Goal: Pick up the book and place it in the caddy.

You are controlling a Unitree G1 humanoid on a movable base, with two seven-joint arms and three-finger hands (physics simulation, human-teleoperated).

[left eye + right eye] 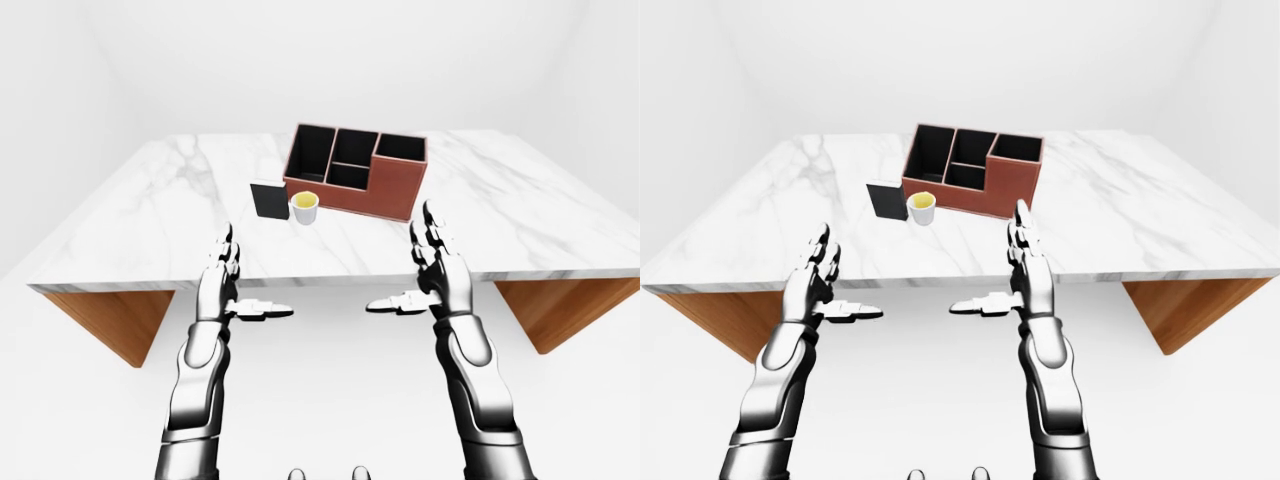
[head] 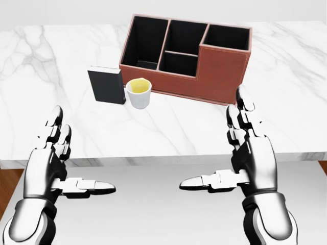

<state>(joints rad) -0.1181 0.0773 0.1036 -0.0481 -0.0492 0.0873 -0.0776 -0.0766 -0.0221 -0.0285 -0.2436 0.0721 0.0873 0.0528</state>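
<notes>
A small black book stands upright on the marble table, just left of the caddy. The caddy is a brown box with several black compartments, near the table's middle in the head view. My left hand is open and empty, its fingers reaching up over the table's near edge at the lower left. My right hand is open and empty at the lower right, its fingers reaching up over the table's edge below the caddy. Both hands are well apart from the book.
A white cup with yellow contents stands right of the book, touching or nearly touching it, and below the caddy's left end. The table rests on wooden supports. White floor and walls surround it.
</notes>
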